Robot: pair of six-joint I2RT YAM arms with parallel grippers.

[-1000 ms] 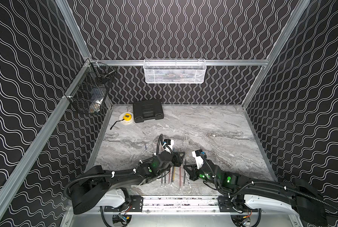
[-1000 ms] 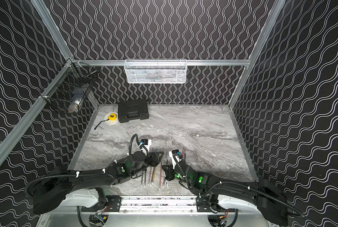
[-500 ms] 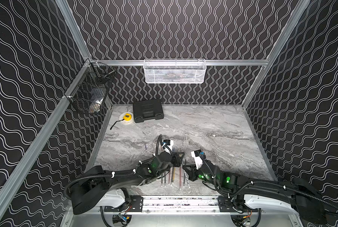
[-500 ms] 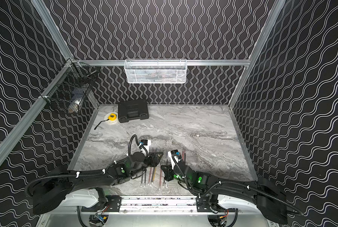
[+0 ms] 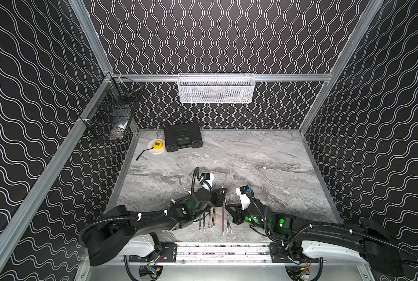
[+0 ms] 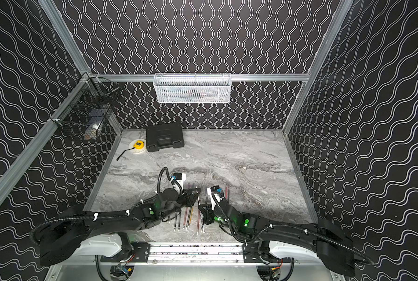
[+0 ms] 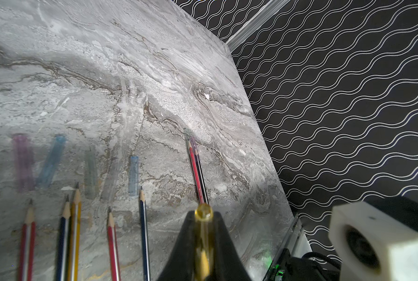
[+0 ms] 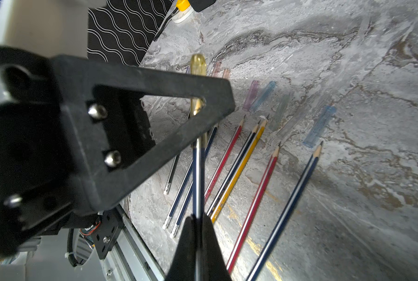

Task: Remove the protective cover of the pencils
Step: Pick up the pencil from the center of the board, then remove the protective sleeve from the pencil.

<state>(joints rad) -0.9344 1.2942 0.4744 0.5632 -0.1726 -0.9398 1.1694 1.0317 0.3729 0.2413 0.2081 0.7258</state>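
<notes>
My right gripper [image 8: 198,220] is shut on the shaft of a dark blue pencil [image 8: 198,175] held above the table. The pencil's tip wears a clear yellow protective cover [image 8: 198,64]. My left gripper [image 7: 203,219] is shut on that yellow cover [image 7: 203,211], whose rounded end pokes out past the fingers [image 8: 169,97]. In both top views the two grippers [image 5: 221,194] [image 5: 228,208] meet at the table's front middle. Several bare-tipped pencils [image 7: 143,231] [image 8: 237,165] lie side by side below. Several loose covers, purple [image 7: 22,160] and blue [image 7: 51,160] [image 8: 319,126], lie beyond their tips.
A red and a black pencil [image 7: 197,170] lie together farther out. At the back left stand a black case [image 5: 182,136] and a yellow tape measure [image 5: 156,146]. A white mesh basket [image 5: 215,88] and a black wire basket [image 5: 110,116] hang on the walls.
My left gripper has closed its jaws onto the yellow cover. Both arms have stayed almost where they were, and the right gripper has kept its hold on the pencil.
</notes>
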